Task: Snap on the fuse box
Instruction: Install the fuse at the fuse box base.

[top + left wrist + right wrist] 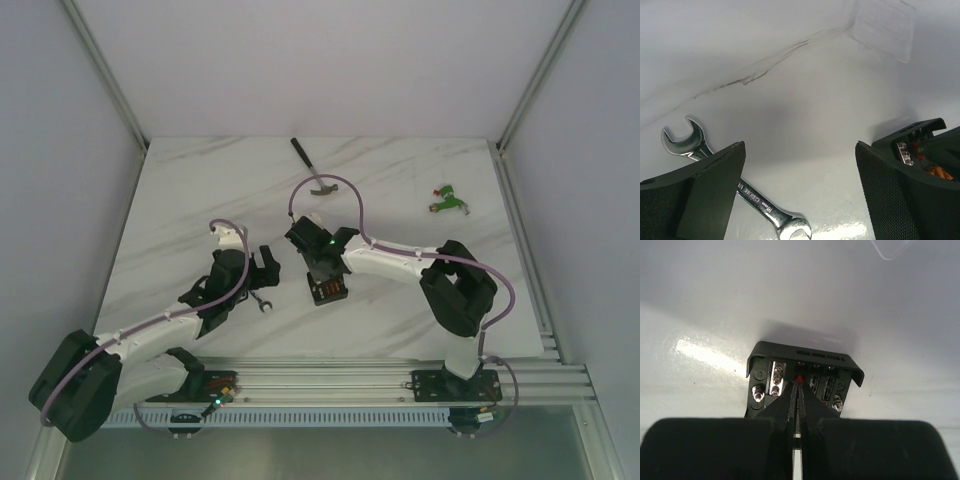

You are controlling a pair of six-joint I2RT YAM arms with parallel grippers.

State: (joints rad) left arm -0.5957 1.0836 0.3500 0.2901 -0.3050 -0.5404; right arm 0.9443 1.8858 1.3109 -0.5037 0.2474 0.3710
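The fuse box [328, 290] is a small black square box lying on the marble table near the middle. In the right wrist view the fuse box [805, 365] shows silver screws and open slots. My right gripper [799, 382] is shut and points down into the box. A tiny red piece shows right at its tips; whether it is pinched I cannot tell. From above, the right gripper [322, 270] sits over the box. My left gripper [800, 190] is open over bare table, left of the fuse box [922, 145], with nothing between its fingers. From above, the left gripper [268, 280] is left of the box.
A silver wrench [755, 197] lies under the left finger, also seen from above as the wrench [263, 302]. A clear plastic cover [884, 27] lies farther back. A hammer [312, 170] lies at the back centre. A green-and-red connector [448, 200] sits at the back right.
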